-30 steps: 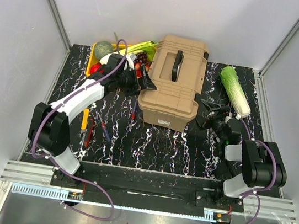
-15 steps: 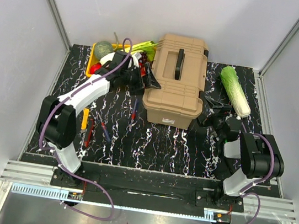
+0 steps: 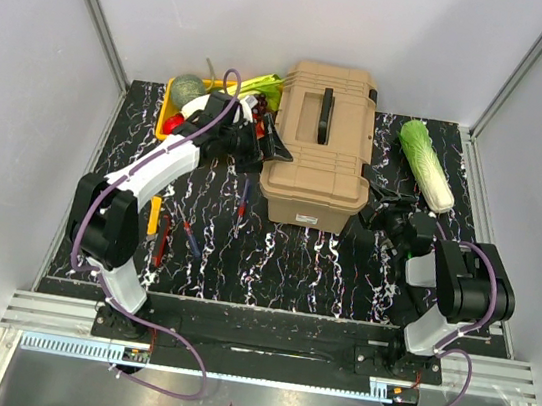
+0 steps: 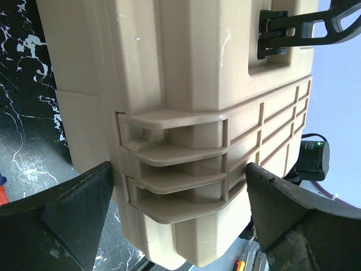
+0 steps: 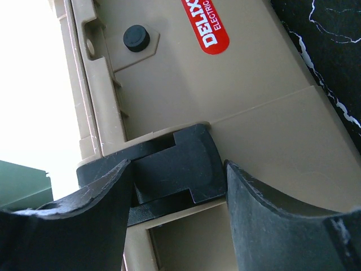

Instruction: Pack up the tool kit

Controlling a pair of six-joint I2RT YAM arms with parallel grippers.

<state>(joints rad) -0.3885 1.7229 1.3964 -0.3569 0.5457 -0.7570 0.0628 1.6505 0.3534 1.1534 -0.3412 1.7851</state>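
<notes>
The tan ribbed toolbox [image 3: 331,171] stands mid-table with its lid down and its black handle [image 3: 323,118] on top. My left gripper [image 3: 271,148] is open against the box's left side. In the left wrist view its fingers [image 4: 67,212] flank the ribbed corner [image 4: 180,169] and press against it. My right gripper [image 3: 381,192] is closed on the box's right side. In the right wrist view its fingers [image 5: 282,226] stand on either side of a black latch [image 5: 180,161]. Small hand tools lie front left: a yellow handle [image 3: 154,215], a red one [image 3: 161,240] and a blue one [image 3: 191,238].
A yellow crate [image 3: 170,108] of vegetables and fruit sits at the back left, just behind my left arm. A long green cabbage [image 3: 426,164] lies to the right of the box. A red and blue tool [image 3: 242,199] lies by the box's front left corner. Walls enclose the table.
The toolbox has been turned square and shifted slightly back and right. My left arm followed it along the left side. My right gripper closed on the box's right side.
</notes>
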